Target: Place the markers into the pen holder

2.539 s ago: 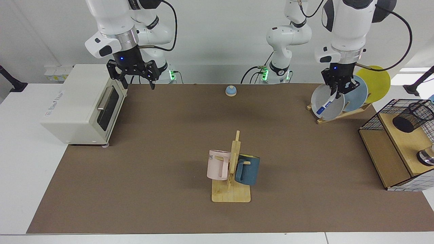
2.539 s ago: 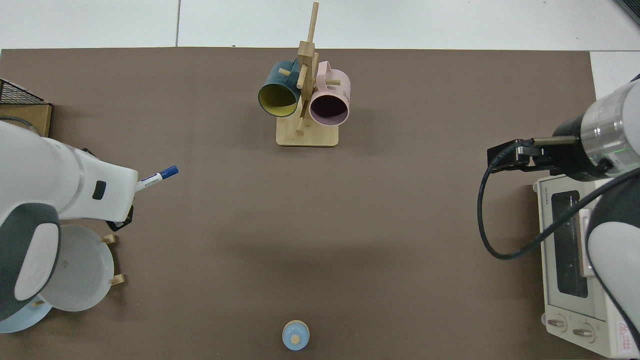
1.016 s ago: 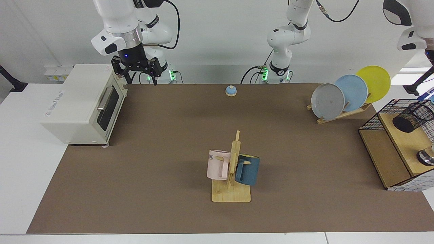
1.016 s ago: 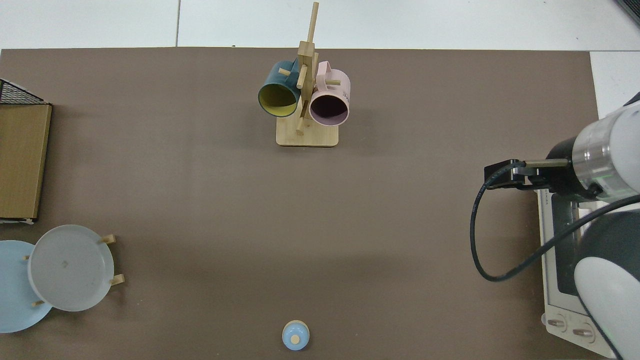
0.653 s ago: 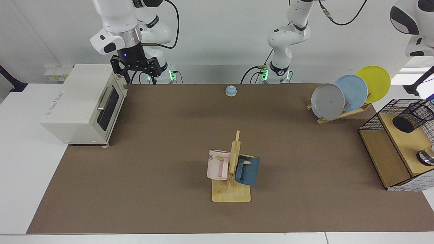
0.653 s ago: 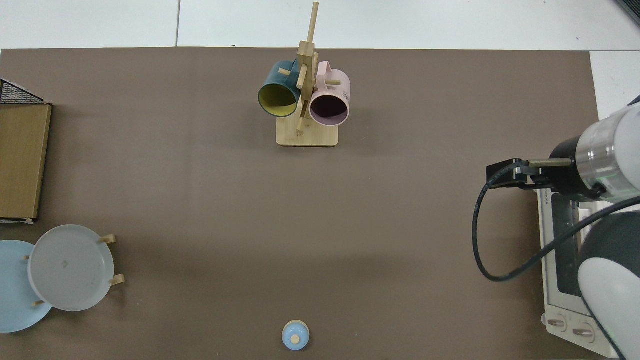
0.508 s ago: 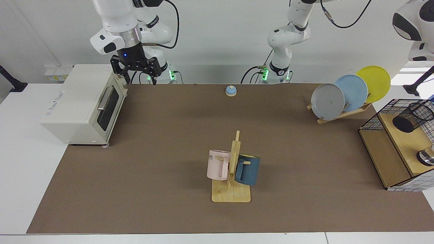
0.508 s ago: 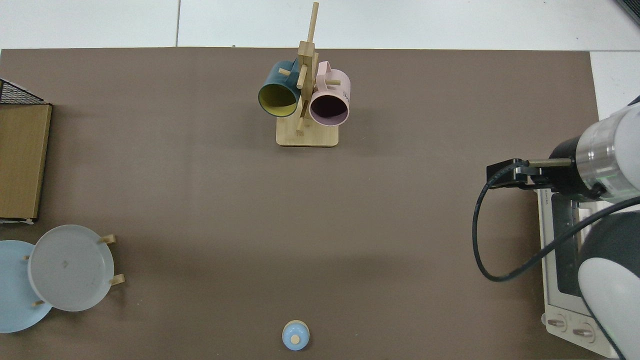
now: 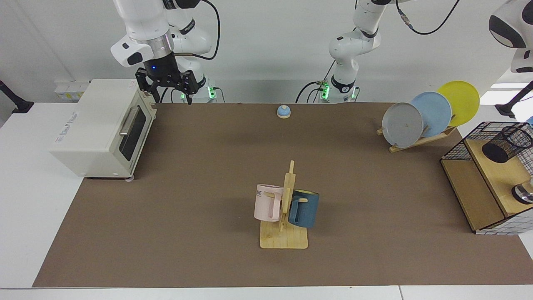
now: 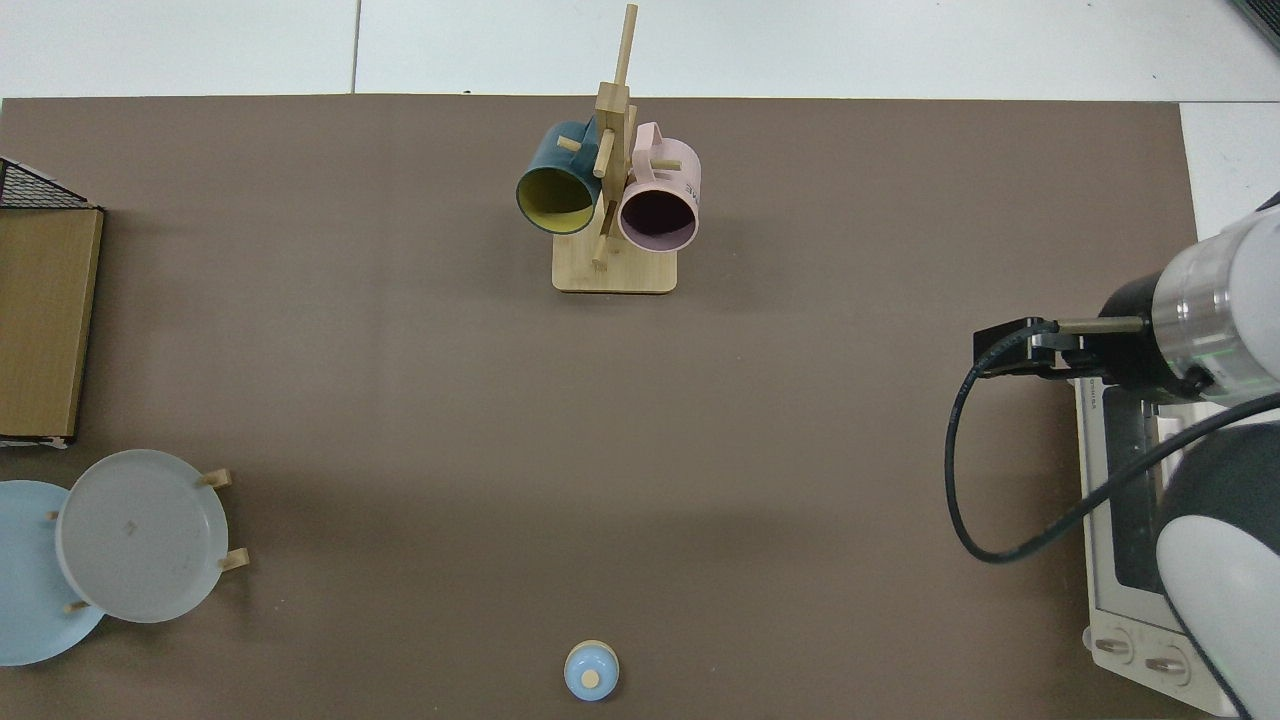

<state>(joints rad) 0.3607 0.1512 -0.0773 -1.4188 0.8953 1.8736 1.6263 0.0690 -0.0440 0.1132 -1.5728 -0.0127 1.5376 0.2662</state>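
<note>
1. The right gripper [image 9: 170, 99] hangs over the back corner of the brown table mat [image 9: 208, 175], just beside the top corner of the boxy white toaster oven [image 9: 95, 129]. Its fingers are spread wide and there's nothing between them. From above, the same gripper [image 10: 1002, 352] pokes out past the oven [image 10: 1125, 500] over the mat's edge.
2. The left arm [image 9: 514, 29] goes up and out past the upper corner of the facing view, above the rack side of the table. The left gripper is off-frame in both views, so whether it's clenched or released, can't tell.
3. The small black wire-mesh cylindrical pen holder [image 9: 506, 143] sits on the upper wooden shelf of the big black wire rack [image 9: 466, 146], at the table's edge beyond the plates.
4. The white marker with the blue cap is a no-show. I can't make it out in either view, so I can't say where it is.
5. Other stuff on the table:
   - A wooden mug tree [image 9: 285, 208] stands mid-table with a pink mug [image 9: 266, 203] and a dark blue mug [image 9: 304, 209] hanging on either side.
   - A small blue dome-shaped bell [image 9: 283, 111] sits at the mat's back edge between the arm bases.
   - A grey plate [image 9: 402, 125], a light blue plate [image 9: 435, 111] and a yellow plate [image 9: 462, 100] lean in a wooden stand near the wire rack.
</note>
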